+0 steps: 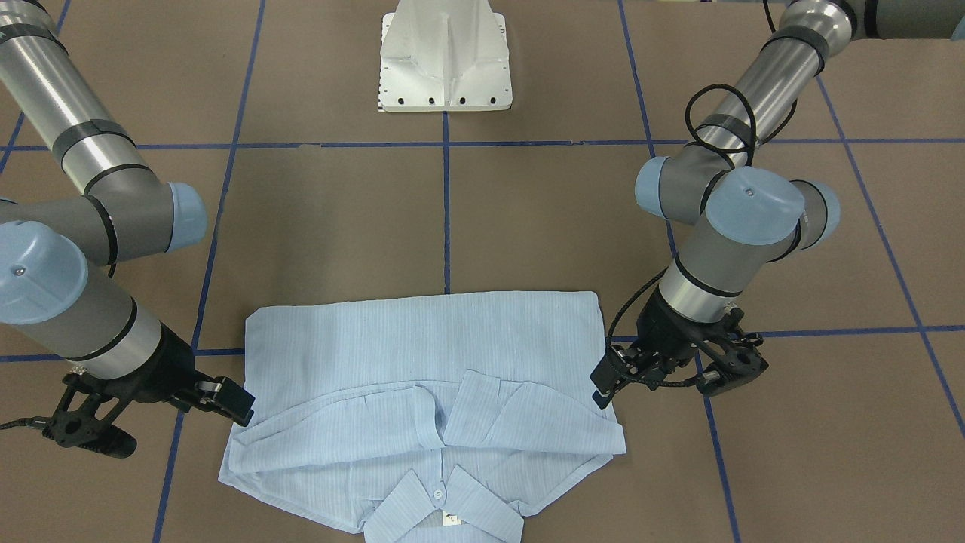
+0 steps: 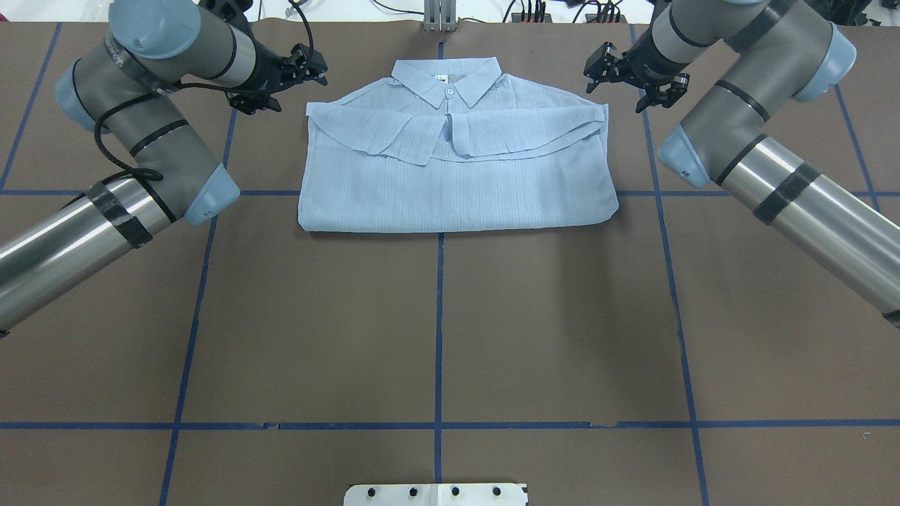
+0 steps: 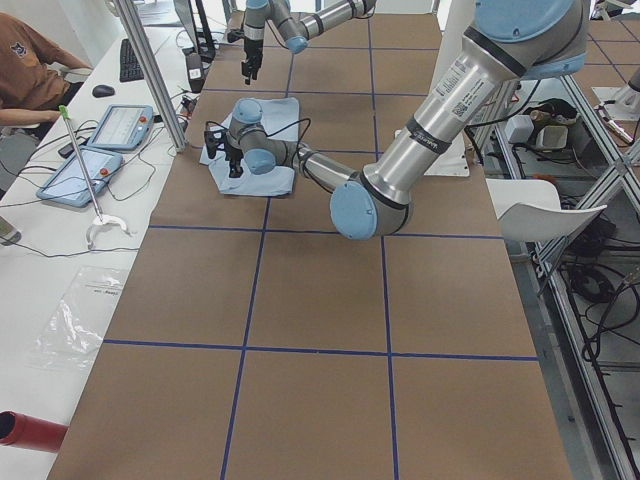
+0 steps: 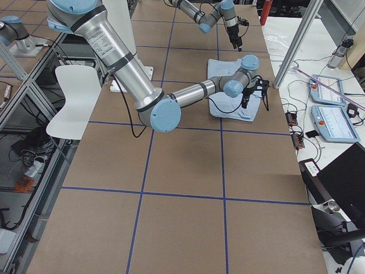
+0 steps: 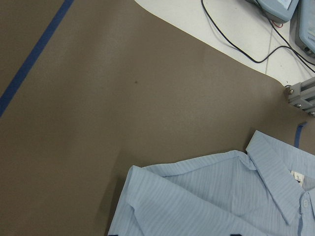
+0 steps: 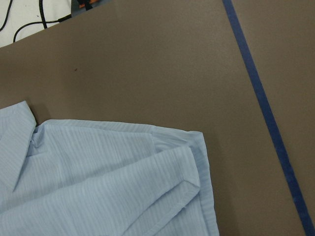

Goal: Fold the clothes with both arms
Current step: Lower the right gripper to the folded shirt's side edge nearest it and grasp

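The light blue striped shirt [image 1: 422, 339] lies folded flat on the brown table, collar toward the far edge from the robot [image 2: 457, 183]. Its sleeves are folded in across the chest. My left gripper [image 2: 313, 70] hovers just off the shirt's left shoulder corner, open and empty; in the front-facing view it is on the right [image 1: 603, 385]. My right gripper [image 2: 593, 74] hovers just off the right shoulder corner, open and empty, and shows on the left in the front-facing view [image 1: 240, 407]. The wrist views show the shoulder corners [image 5: 197, 196] [image 6: 98, 172] from above.
The white pedestal base [image 1: 445, 60] stands at the robot's side of the table. Blue tape lines [image 2: 439, 330] grid the brown surface. A metal post [image 2: 439, 14] stands beyond the collar. An operator [image 3: 30, 70] and tablets [image 3: 120, 125] are at the white bench past the table edge.
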### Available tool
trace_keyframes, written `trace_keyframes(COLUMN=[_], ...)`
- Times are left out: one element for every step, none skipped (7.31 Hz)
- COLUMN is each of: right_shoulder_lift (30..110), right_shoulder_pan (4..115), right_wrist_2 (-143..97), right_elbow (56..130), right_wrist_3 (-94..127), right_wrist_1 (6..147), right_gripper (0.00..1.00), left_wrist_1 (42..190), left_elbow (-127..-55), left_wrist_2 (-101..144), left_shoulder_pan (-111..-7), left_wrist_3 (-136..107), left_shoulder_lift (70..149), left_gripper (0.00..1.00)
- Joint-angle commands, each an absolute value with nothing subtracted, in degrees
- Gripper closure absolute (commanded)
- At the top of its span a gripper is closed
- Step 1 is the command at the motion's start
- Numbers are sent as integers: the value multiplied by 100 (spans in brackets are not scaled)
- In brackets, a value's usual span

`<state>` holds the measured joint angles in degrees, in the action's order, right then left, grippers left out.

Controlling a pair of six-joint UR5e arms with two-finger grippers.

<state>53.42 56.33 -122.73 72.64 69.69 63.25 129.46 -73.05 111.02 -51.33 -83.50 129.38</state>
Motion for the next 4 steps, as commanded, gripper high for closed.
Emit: trace_keyframes(right_shoulder_lift=[5948, 6281, 6328, 6424], right_shoulder_pan=[5196, 4986, 4966, 4888], right_wrist_2=[-12243, -12130, -12146, -12120], right_elbow=[8003, 8207, 8174, 8165], right_wrist_3=[7066, 7075, 7075, 7075], right_wrist_1=[6337, 6328, 6380, 6390], right_gripper=[0, 0, 1, 6], left_wrist_1=[12745, 12596, 12534, 12525], left_elbow=[-7812, -8022, -8172, -8174], left_wrist_2=[11109, 11109, 11127, 11136], left_shoulder_pan=[-5133, -5133, -5124, -5115], left_wrist_3=[-8367, -8367, -8367, -8367], left_shoulder_lift=[12745, 12666, 12630, 12630], left_gripper=[0, 0, 0, 0])
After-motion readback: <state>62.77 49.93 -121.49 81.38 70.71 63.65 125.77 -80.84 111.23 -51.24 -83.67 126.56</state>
